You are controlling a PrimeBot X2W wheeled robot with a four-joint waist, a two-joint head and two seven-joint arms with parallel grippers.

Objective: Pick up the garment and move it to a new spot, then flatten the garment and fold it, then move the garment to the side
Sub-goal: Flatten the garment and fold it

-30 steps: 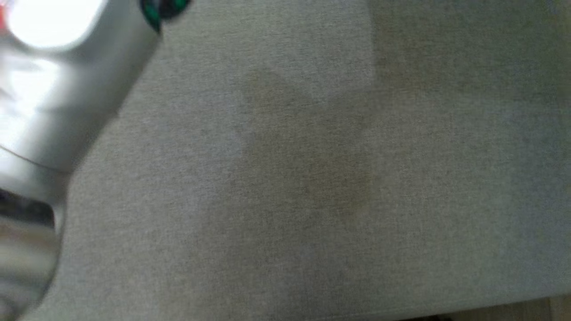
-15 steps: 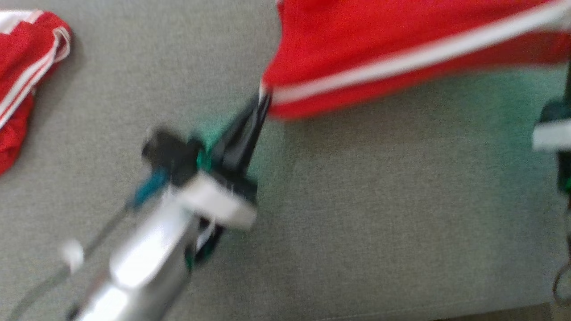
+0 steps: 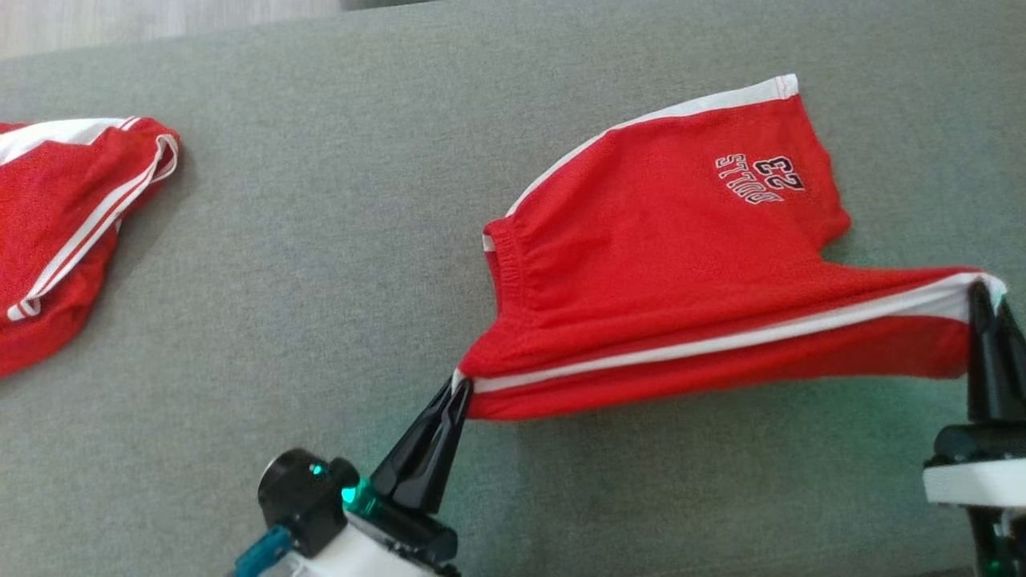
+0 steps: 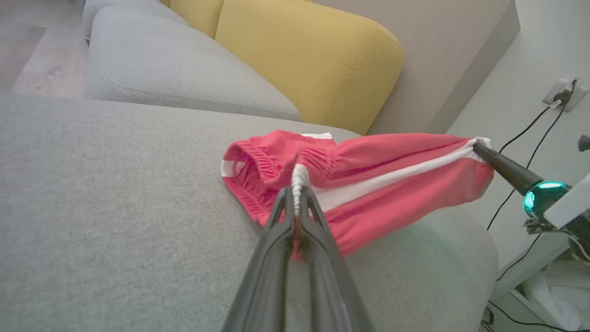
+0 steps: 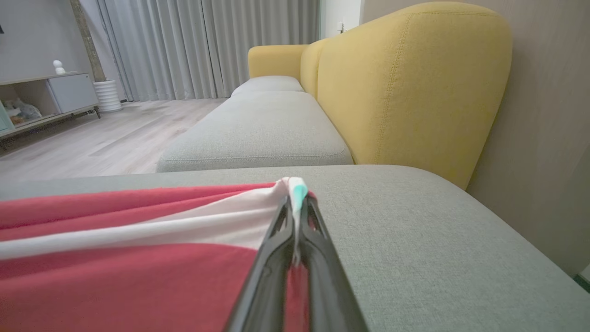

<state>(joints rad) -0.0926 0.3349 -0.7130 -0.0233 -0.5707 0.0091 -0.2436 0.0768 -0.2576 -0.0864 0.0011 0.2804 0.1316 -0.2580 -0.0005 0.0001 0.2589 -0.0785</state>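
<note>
Since the earlier head pictures the camera had swung, so the whole scene sat lower and sharper in the frame; both grips on the cloth looked unchanged. At lower centre the left gripper (image 3: 458, 386) was clenched on the waistband end of the red shorts' (image 3: 665, 272) white side stripe. At the right edge the right gripper (image 3: 982, 292) was pinched tight on the hem end of that stripe. Between them the near edge hung taut, lifted off the grey sofa cushion (image 3: 321, 280), while the far part with the printed number lay on the cushion toward the upper right. A second red garment (image 3: 56, 216) lay at the far left, well apart. This looked like the laying-out step before flattening. Next, both arms would need to lower together, keeping the stretch so the cloth settled smooth before either let go.
</note>
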